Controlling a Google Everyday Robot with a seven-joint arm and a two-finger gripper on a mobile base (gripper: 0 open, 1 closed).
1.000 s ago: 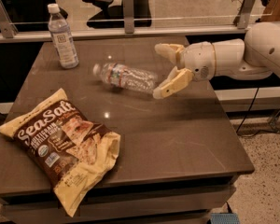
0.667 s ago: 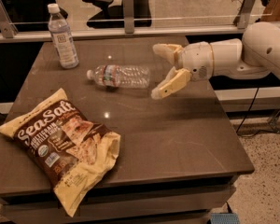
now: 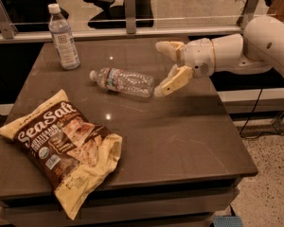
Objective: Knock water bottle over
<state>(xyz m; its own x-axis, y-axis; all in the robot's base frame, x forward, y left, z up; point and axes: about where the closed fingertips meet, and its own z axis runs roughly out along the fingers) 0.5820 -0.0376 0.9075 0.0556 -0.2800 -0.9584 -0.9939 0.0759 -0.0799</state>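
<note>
Camera view: bottle (image 3: pixel 125 82) cap-left, gripper (image 3: pixel 158 70) base-side

The surface (image 3: pixel 180 136) bears a water bottle (image 3: pixel 123 81) on its side, base just beside the spread claw (image 3: pixel 164 66); an upright bottle (image 3: pixel 64 38) stands beyond that; a chip bag (image 3: pixel 66 145) lies well apart.

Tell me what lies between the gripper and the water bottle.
Nothing, in the camera view: the open gripper hangs beside the lying water bottle, its lower finger at the bottle's base.

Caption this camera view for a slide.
Open gripper beside the water bottle lying on its side; chip bag and upright bottle nearby.
</note>
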